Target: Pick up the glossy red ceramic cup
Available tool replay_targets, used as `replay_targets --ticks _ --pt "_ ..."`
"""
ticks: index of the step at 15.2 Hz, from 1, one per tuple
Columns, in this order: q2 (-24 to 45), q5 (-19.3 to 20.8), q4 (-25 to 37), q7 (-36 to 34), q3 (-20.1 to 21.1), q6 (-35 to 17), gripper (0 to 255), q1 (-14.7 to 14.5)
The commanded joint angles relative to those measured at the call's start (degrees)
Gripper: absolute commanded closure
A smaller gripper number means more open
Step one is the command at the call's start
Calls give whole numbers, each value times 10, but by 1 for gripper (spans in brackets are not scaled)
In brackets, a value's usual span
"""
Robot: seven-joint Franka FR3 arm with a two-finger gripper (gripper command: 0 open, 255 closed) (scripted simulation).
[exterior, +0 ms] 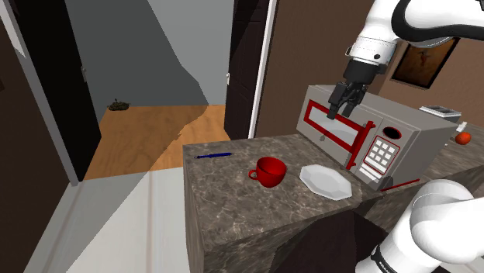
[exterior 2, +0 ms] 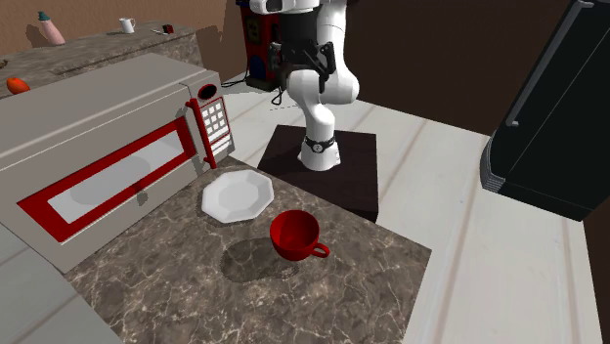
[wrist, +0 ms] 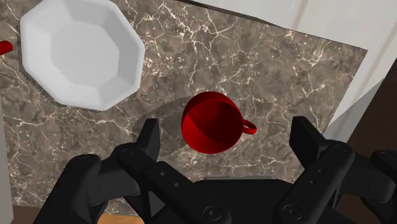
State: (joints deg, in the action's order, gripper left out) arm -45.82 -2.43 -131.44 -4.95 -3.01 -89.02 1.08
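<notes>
Veined stone counter (exterior: 233, 203) bearing a grey, red-trimmed microwave (exterior: 403, 133) at the shoulder view's right. Above the counter hangs the black gripper (exterior: 341, 108), high up and level with the microwave's door in that view. In the wrist view its fingers (wrist: 150, 136) stand wide apart and clasp nothing. A white eight-sided plate (exterior: 326, 181) lies flat just before the microwave. The red cup (exterior: 270, 171) stands upright near the plate, not touching it, handle turned away from it. From the wrist camera it appears between the fingers, well below them. A slim blue object, probably a pen (exterior: 214, 156), lies near the counter's edge beyond the cup.
</notes>
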Motion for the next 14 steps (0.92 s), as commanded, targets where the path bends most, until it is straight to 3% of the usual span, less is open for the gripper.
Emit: replay_targets --ticks 1,14 --pt "0 0 0 0 0 0 0 0" --pt "154 19 -102 -45 72 -257 0 -14"
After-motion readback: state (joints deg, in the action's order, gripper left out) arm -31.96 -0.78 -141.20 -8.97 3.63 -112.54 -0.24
